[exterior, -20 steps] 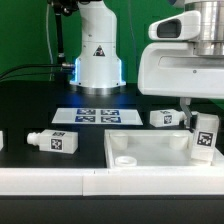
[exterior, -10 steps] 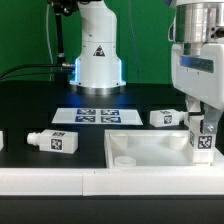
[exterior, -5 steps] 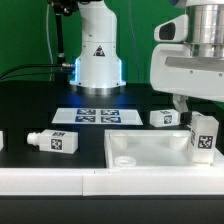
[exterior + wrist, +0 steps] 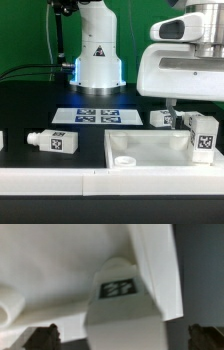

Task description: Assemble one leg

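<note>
One leg, a stubby white post with square tags, stands upright at the corner of the white tabletop on the exterior view's right. My gripper hangs right over it, and the big white hand leaves the leg's top in view. In the wrist view the leg runs between my two dark fingers over the tabletop's rimmed corner. A gap shows on each side of the leg, so the gripper is open around it.
A second leg lies on the black table at the exterior view's left, and a third leg lies behind the tabletop. Another white piece shows at the left edge. The marker board lies before the robot base.
The hand has turned about its upright axis over the leg, narrow one second ago and broad now. The leg stays standing at the tabletop's corner. The lying legs have not moved.
</note>
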Controlling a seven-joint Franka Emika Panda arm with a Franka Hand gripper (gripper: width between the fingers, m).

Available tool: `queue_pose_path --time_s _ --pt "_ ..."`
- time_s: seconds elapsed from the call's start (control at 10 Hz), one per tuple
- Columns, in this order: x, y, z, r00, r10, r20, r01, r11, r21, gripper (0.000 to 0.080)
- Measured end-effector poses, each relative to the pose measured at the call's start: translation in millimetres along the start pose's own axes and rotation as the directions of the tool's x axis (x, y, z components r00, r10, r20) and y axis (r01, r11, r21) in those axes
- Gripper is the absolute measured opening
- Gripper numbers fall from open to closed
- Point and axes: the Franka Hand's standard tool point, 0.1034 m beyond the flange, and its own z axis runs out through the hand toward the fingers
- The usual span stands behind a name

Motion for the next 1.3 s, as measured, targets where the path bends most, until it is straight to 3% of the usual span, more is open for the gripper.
queue_pose_path --time_s 0.2,0.4,0.5,0.6,0.8,1.0,1.1,1.3 --pt "1.0 1.1 0.2 0.999 -0.05 -0.003 0.05 0.999 0.002 0.0649" --pt "1.1 1.4 0.2 1.0 -0.016 -0.003 0.016 1.0 0.002 0.0417" --pt "1.0 1.1 0.1 0.998 0.067 -0.002 -0.067 0.998 0.003 0.0417" --pt "0.9 1.0 0.2 0.989 0.147 -0.002 -0.147 0.989 0.003 0.0288" --pt "1.1 2.2 1.0 0.951 0.307 -0.014 -0.307 0.952 0.008 0.0288" --pt "-0.7 5.3 -0.4 0.826 0.564 0.006 -0.564 0.826 -0.012 0.0288" --pt "-1.1 7.7 0.3 0.729 0.684 0.023 -0.684 0.729 -0.007 0.0288" --pt "-5.3 8.1 2.0 0.401 0.914 0.066 -0.915 0.403 -0.012 0.0288"
